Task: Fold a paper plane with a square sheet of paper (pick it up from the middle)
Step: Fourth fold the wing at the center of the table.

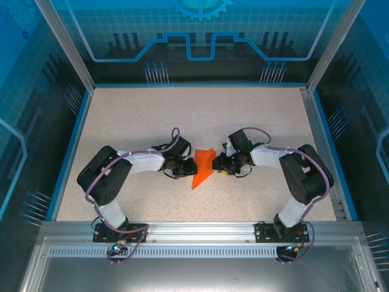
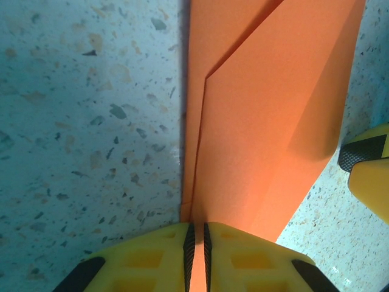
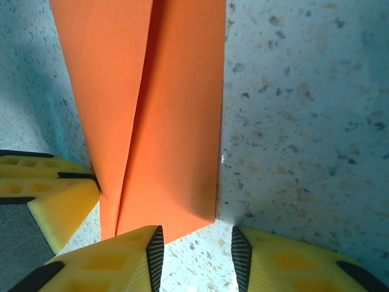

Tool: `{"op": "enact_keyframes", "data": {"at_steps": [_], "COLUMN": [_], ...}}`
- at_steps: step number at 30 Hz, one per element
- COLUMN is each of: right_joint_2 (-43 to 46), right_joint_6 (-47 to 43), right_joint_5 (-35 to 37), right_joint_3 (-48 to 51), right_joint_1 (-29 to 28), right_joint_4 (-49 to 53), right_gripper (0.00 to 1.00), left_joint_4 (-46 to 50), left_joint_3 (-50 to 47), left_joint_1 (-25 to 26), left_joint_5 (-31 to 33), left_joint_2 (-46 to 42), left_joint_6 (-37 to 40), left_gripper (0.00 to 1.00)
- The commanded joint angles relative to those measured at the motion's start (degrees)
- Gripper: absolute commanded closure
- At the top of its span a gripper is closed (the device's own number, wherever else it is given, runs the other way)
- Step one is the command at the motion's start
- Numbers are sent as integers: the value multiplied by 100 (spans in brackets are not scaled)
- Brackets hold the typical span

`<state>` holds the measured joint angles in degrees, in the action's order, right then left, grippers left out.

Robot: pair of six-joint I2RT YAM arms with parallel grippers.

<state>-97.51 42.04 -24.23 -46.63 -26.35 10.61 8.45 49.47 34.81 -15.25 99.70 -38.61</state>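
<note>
The orange sheet of paper (image 1: 203,168) lies in the middle of the speckled table, folded into a slim paper plane shape with its sharp tip toward the near edge. My left gripper (image 1: 189,165) is at its left side, slightly open around a folded edge of the paper (image 2: 267,121), which runs between the two pads (image 2: 189,243). My right gripper (image 1: 217,163) is at the paper's right side and stands open. In the right wrist view the gripper (image 3: 197,234) has bare table between its fingers, and the paper's corner (image 3: 170,121) lies just beyond the gap, nearer its right fingertip.
The speckled table (image 1: 261,121) is bounded by a blue rim (image 1: 67,152) and clear enclosure walls. An aluminium rail (image 1: 200,231) carrying both arm bases runs along the near edge. The two grippers face each other closely across the paper.
</note>
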Motion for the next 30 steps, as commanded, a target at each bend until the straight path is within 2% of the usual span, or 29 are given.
{"op": "enact_keyframes", "data": {"at_steps": [1, 10, 21, 30], "right_joint_2": [-66, 32, -209, -412], "right_joint_6": [-9, 61, 80, 196], "right_joint_5": [83, 130, 0, 195], "right_joint_3": [-179, -124, -326, -285], "right_joint_1": [-98, -108, -107, -133], "right_joint_4": [-282, -311, -356, -395], "right_gripper": [61, 59, 60, 59], "left_joint_4": [273, 236, 88, 166], "left_joint_3": [-25, -14, -162, -113], "left_joint_1": [12, 11, 17, 16], "left_joint_5": [53, 29, 27, 16], "left_joint_2": [85, 95, 65, 89], "left_joint_6": [55, 34, -24, 29], "left_gripper": [84, 84, 85, 85]}}
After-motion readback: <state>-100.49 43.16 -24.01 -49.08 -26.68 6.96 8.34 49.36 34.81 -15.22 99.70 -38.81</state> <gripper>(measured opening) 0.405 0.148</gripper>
